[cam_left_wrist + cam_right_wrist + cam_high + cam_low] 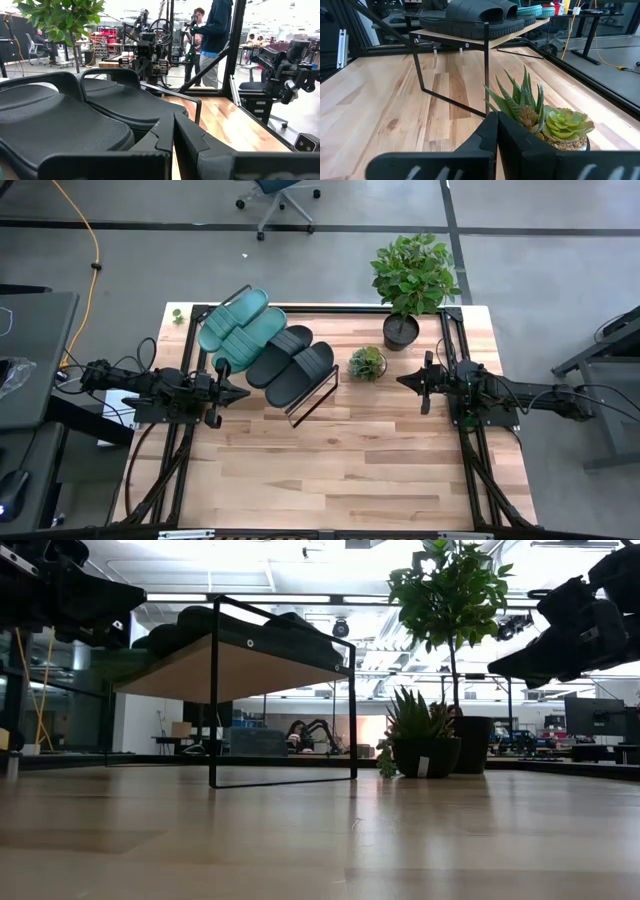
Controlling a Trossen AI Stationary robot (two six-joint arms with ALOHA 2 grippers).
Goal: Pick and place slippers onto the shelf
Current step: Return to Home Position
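All four slippers lie side by side on the slanted shelf (314, 402). The two teal-green ones (240, 328) are toward the far left and the two black ones (292, 366) toward the right, soles on the plank. In the low view the shelf board (230, 670) sits raised in its black wire frame with the slippers (290, 628) on top. My left gripper (243, 389) is shut and hovers just left of the shelf's near end, touching nothing. Its wrist view looks over the black slippers (75, 115) past its shut fingertips (173, 136). My right gripper (402, 380) is shut, right of the small succulent, holding nothing.
A tall leafy potted plant (410, 280) stands at the far edge. A small succulent pot (367, 363) sits between the shelf and my right gripper, close in front of it (555, 125). Bare tabletop (330, 470) spreads across the near half. A person (215, 35) stands beyond the table.
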